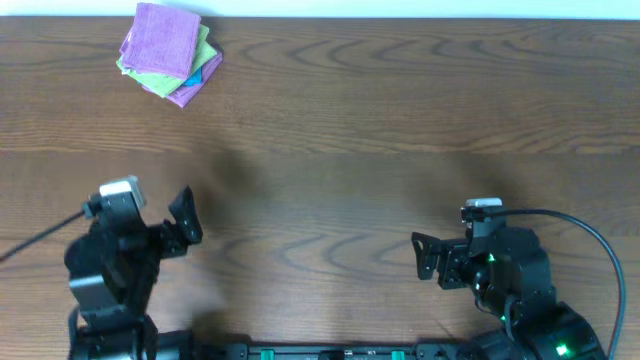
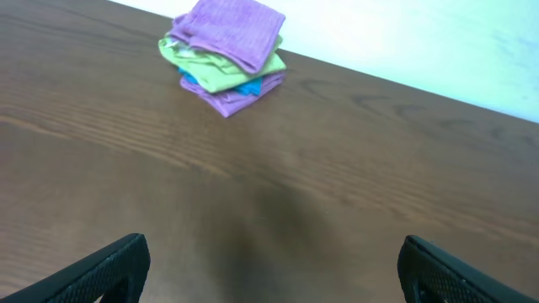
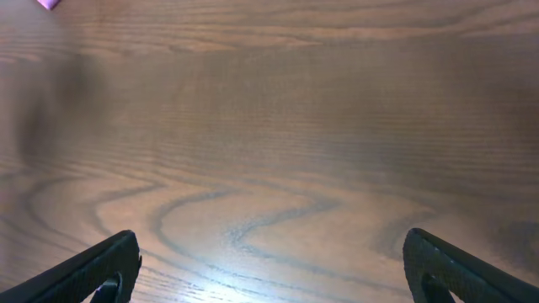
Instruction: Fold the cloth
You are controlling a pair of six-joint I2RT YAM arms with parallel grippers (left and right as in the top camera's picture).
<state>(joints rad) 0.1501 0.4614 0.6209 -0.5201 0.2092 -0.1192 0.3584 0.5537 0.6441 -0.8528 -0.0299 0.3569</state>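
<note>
A stack of folded cloths (image 1: 165, 52), purple on top with green, blue and purple beneath, lies at the far left corner of the table; it also shows in the left wrist view (image 2: 227, 55). A pink sliver of it shows at the top left of the right wrist view (image 3: 46, 3). My left gripper (image 1: 186, 222) is open and empty near the front left, well short of the stack; its fingers frame bare wood (image 2: 274, 265). My right gripper (image 1: 428, 258) is open and empty at the front right (image 3: 269, 265).
The wooden table (image 1: 380, 130) runs to a far edge against a white wall (image 2: 438, 42). A black cable (image 1: 585, 232) loops by the right arm and another (image 1: 35, 240) leads off the left arm.
</note>
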